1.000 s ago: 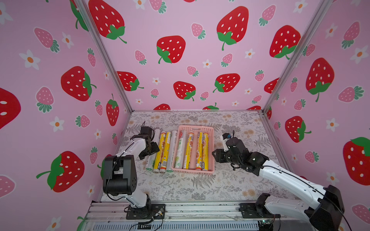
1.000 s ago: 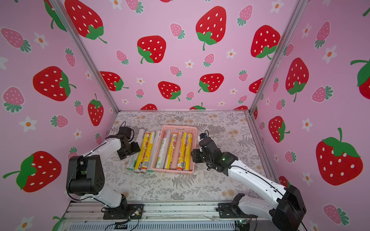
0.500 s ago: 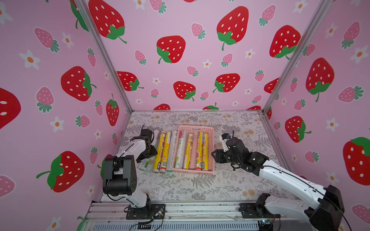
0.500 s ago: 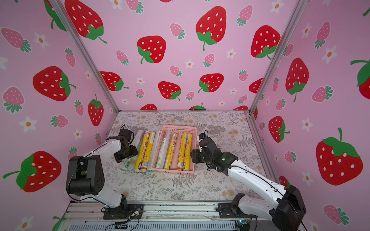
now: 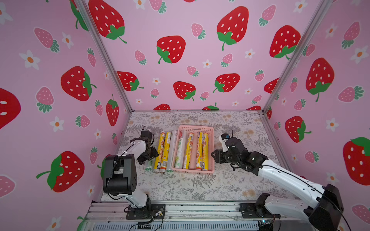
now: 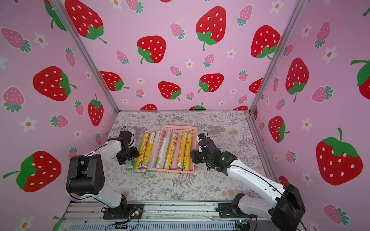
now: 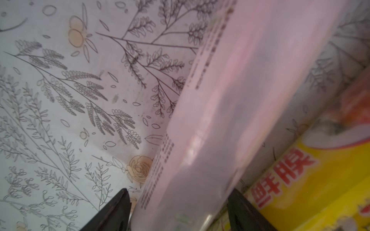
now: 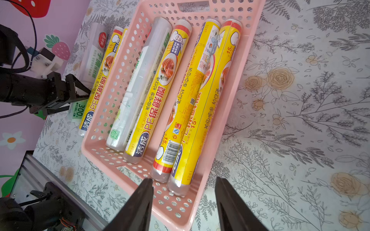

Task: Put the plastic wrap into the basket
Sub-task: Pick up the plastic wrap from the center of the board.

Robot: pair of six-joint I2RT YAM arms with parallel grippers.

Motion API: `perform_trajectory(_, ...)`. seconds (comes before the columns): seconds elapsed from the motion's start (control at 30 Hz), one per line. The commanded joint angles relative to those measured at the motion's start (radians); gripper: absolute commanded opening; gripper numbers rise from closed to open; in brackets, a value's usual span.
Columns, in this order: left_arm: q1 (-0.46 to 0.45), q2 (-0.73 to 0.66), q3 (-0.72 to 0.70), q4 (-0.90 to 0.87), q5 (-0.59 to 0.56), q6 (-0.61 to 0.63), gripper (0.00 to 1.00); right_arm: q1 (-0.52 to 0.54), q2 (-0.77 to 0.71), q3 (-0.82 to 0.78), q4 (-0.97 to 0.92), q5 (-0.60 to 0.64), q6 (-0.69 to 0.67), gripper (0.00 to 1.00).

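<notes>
Task judged half complete. The pink basket [image 5: 193, 171] stands mid-table and holds four rolls of plastic wrap lying lengthwise: one white roll [image 5: 180, 150] and three yellow rolls [image 5: 199, 150].

Four are left on the floral table [image 5: 200, 190], between the basket and the left edge:
- a clear roll [image 5: 172, 148], just beside the basket wall;
- two yellow loose rolls [image 5: 162, 152];
- a green-printed roll [image 7: 220, 120], nearest the left edge.

The left gripper [image 5: 148, 157] straddles this last roll; whether it is clamped cannot be told. The right gripper [image 8: 183, 180] stands parted and empty, beside the basket's right wall.
</notes>
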Motion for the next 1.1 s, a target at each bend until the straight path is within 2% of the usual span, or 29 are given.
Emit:
perform_trajectory(0.0,0.001,-0.003,0.004,-0.029,0.033,0.002,0.81,-0.001,0.01,0.02,0.012,0.0,-0.019,0.54)
perform_trajectory(0.3,-0.016,0.01,-0.005,-0.023,-0.063,0.011,0.63,-0.001,0.024,0.013,0.02,0.01,-0.017,0.54)
perform_trajectory(0.47,-0.036,0.0,-0.021,-0.023,-0.122,0.0,0.61,-0.001,-0.001,-0.014,0.052,0.023,-0.003,0.54)
perform_trajectory(0.6,-0.035,-0.006,-0.043,0.009,-0.12,0.003,0.56,0.0,-0.001,-0.008,0.055,0.028,-0.001,0.54)
perform_trajectory(0.77,-0.035,0.008,-0.058,0.027,-0.091,0.008,0.45,0.0,-0.001,0.002,0.06,0.03,0.007,0.54)
perform_trajectory(0.87,-0.034,-0.033,-0.074,0.031,-0.083,0.008,0.37,0.0,-0.019,-0.003,0.061,0.032,0.02,0.54)
perform_trajectory(1.07,-0.034,-0.145,-0.084,0.035,-0.079,-0.006,0.35,-0.001,-0.061,0.005,0.018,0.067,-0.003,0.54)
